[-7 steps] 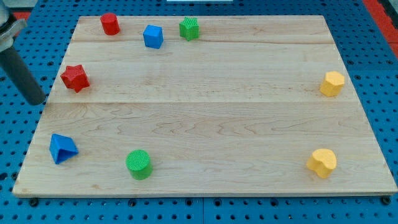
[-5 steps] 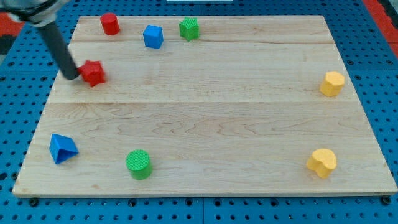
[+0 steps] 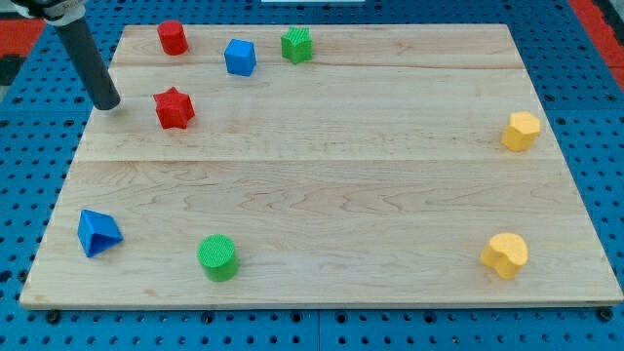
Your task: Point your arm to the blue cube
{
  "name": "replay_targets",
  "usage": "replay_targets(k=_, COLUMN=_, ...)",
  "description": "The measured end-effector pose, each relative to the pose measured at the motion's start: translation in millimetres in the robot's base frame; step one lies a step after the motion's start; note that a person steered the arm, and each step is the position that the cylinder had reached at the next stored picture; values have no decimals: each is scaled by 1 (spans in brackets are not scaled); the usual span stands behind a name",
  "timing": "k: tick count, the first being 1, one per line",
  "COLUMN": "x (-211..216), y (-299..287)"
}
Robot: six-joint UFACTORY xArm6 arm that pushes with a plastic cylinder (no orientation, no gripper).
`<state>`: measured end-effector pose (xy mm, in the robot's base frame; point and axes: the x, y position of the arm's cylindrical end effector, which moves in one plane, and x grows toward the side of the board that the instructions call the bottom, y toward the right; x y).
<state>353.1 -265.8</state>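
Camera view: my tip (image 3: 107,103) rests at the board's (image 3: 322,190) far-left edge, just left of the red star (image 3: 174,107). Blue cube (image 3: 240,57) sits far-left, between red cylinder (image 3: 173,37) and green block (image 3: 296,45). No claw; plain rod.

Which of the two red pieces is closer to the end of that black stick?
The red star, just right of my tip; the red cylinder sits farther, by the top edge.

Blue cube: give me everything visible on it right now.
The blue cube looks like matte plastic, turned slightly askew, resting flat on the wooden board near the view's top left. It sits between the red cylinder and green block, touching neither. My tip is well off to its lower left.
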Motion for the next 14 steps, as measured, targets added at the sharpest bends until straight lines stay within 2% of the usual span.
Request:
replay_targets(k=8, x=3, y=-2)
replay_targets(k=9, x=-30, y=12)
replay_targets(k=10, x=-64, y=55)
replay_targets(k=11, x=-79, y=84)
replay_targets(k=14, x=-79, y=98)
